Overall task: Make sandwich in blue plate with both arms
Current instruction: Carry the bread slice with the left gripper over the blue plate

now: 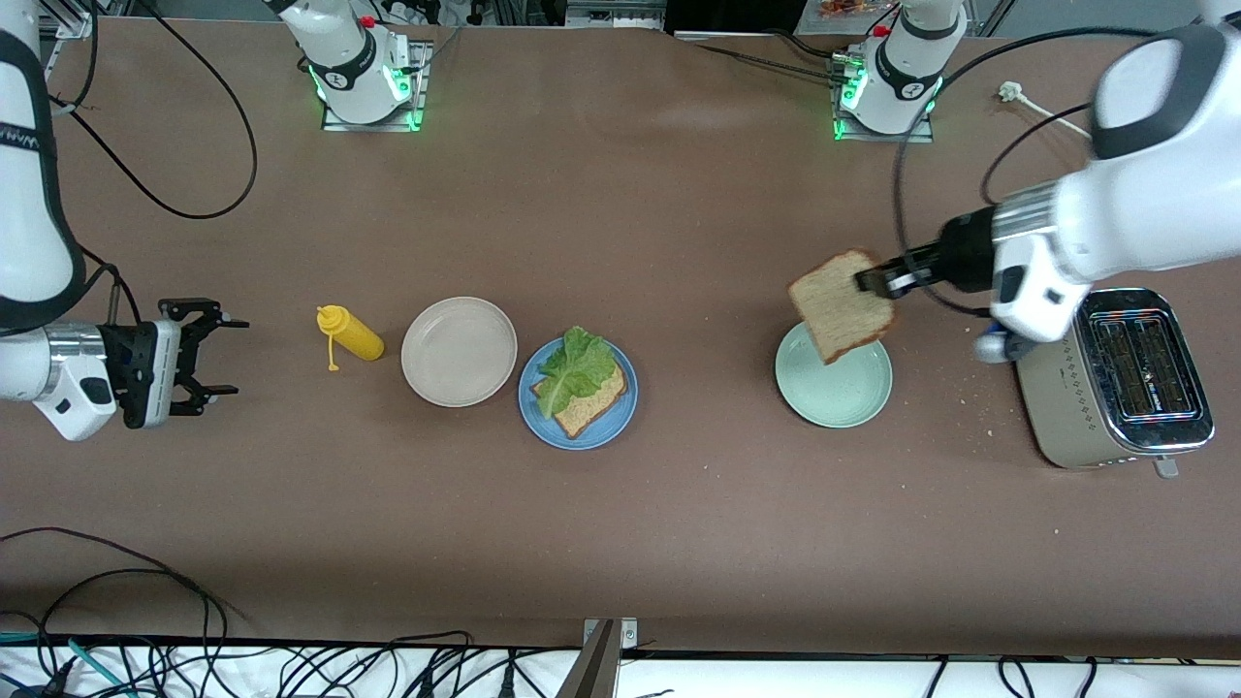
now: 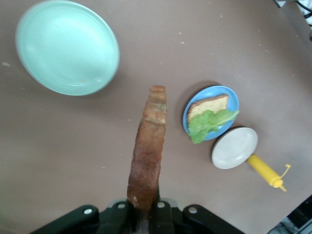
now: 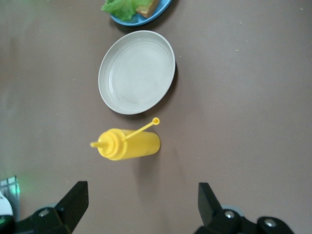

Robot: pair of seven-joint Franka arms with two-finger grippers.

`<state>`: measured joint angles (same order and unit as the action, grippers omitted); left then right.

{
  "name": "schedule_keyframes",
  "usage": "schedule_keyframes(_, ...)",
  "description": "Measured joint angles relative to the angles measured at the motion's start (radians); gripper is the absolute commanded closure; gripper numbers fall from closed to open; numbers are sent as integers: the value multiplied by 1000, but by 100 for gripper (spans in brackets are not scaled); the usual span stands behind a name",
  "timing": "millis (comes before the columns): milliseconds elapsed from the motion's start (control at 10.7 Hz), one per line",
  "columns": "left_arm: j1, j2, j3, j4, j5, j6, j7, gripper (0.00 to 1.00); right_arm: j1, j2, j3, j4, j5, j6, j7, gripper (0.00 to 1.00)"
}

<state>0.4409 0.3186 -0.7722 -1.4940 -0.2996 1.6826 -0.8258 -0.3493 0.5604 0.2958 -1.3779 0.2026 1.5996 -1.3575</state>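
The blue plate (image 1: 609, 423) (image 2: 231, 94) holds one toast slice (image 1: 593, 407) (image 2: 209, 103) with a green lettuce leaf (image 1: 577, 370) (image 2: 207, 125) on top. A second brown toast slice (image 1: 839, 308) (image 2: 148, 151) hangs tilted in the air over the edge of the mint-green plate (image 1: 843, 397) (image 2: 68, 48). My left gripper (image 1: 877, 281) (image 2: 144, 207) is shut on that slice's edge. My right gripper (image 1: 218, 357) (image 3: 142, 200) waits open and empty at the right arm's end of the table, beside the yellow bottle (image 1: 349, 334) (image 3: 127, 144).
An empty beige plate (image 1: 459, 351) (image 3: 136, 72) lies between the yellow bottle and the blue plate. A silver toaster (image 1: 1120, 383) stands at the left arm's end. Crumbs lie scattered near it. Cables run along the table's edges.
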Motion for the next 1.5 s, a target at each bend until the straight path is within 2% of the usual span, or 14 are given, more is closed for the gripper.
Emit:
schedule_keyframes(281, -24, 15, -113, -205, -18, 442, -99, 100, 108, -122, -42, -47, -41, 3, 336, 0)
schedule_keyframes(469, -128, 67, -120, -273, -25, 700, -149, 100, 173, -202, -74, -98, -51, 19, 572, 0)
schedule_keyframes(657, -232, 140, -111, -285, -25, 838, -165, 100, 221, -277, -112, -177, -51, 112, 752, 0)
schedule_keyframes(844, -350, 201, -40, -286, -24, 960, -165, 100, 270, -350, -161, -260, -51, 261, 972, 0)
schedule_keyframes(1032, -524, 242, 110, -284, -24, 1042, -165, 100, 297, -406, -182, -318, -66, 333, 1128, 0)
schedule_keyframes(1219, -666, 276, 222, -274, -24, 1087, -168, 100, 317, -455, -185, -335, -106, 301, 1224, 0)
schedule_keyframes(1313, -706, 293, 253, -258, -24, 1098, -180, 100, 322, -478, -188, -331, -108, 269, 1240, 0)
schedule_keyframes(1501, -731, 325, 271, -204, -24, 1101, -199, 100, 325, -508, -213, -292, -108, 208, 1242, 0)
